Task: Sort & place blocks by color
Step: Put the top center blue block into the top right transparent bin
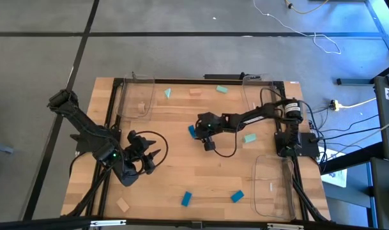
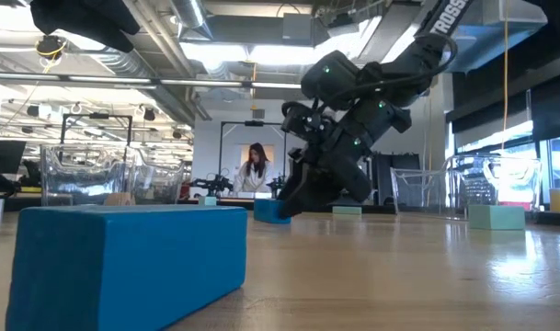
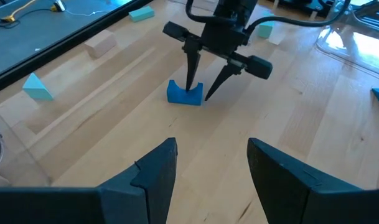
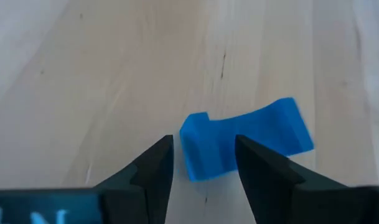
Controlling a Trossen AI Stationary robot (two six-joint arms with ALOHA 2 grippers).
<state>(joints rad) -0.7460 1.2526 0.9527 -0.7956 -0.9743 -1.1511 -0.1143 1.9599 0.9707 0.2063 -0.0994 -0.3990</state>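
My right gripper [image 1: 203, 135] [image 4: 203, 163] is open and points down at mid-table over a bright blue block with a notch [image 1: 192, 131] [image 4: 239, 142] [image 3: 184, 93], which lies flat on the wood. Its fingers straddle one end of that block: one stands at the notch, the other outside the end. My left gripper [image 1: 153, 157] [image 3: 211, 167] is open above the table's left near part and holds nothing. Other blocks lie loose: mint [image 1: 250, 138] [image 1: 221, 89] [image 1: 168, 93], blue [image 1: 186, 199] [image 1: 237, 197], tan [image 1: 195, 92] [image 1: 122, 204]. My right gripper comes at the blue block's end [image 4: 198, 149] from above, pointing down, with one fingertip [image 3: 190, 84] at the notch and the other beside the end. Whether the fingertips touch the block, I cannot tell. The block rests on the table.
Clear plastic trays stand at the far left [image 1: 135, 96], far right [image 1: 258, 92] and near right [image 1: 274, 185] of the table; the left one holds a tan block [image 1: 141, 107]. A blue block [image 2: 123, 262] sits close to the low camera. A person stands in the room behind.
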